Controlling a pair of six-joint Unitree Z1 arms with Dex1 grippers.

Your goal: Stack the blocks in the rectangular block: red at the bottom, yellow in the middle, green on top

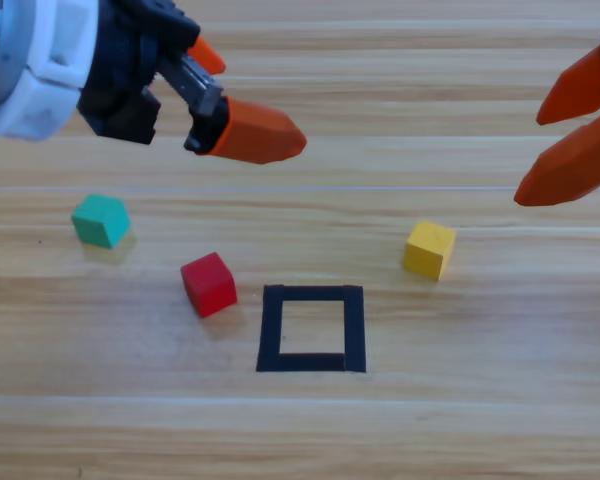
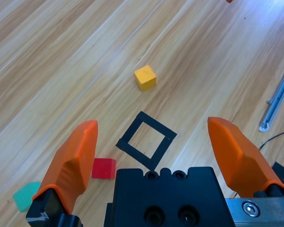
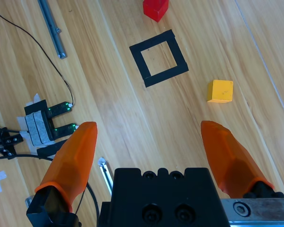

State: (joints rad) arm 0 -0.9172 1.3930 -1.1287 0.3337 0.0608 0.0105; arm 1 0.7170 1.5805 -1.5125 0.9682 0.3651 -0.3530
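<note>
The red cube (image 1: 209, 283) lies just left of the black tape square (image 1: 312, 361), which has nothing inside it. To the square's upper right lies the yellow cube (image 1: 429, 249), and the green cube (image 1: 101, 220) is at the far left. My left gripper (image 1: 260, 100) hovers open at the upper left, above and behind the red cube. Its wrist view shows the yellow cube (image 2: 145, 77), the tape square (image 2: 129, 128), the red cube (image 2: 104, 169) and the green cube (image 2: 24, 195). My right gripper (image 1: 530, 160) waits open at the right edge, to the right of and behind the yellow cube (image 3: 220, 91) and the tape square (image 3: 166, 78).
Off the wooden surface's side, the right wrist view shows a metal rail (image 3: 52, 28), thin cables and a small black device with green lights (image 3: 49, 120). A metal rail (image 2: 277, 97) also shows at the right of the left wrist view.
</note>
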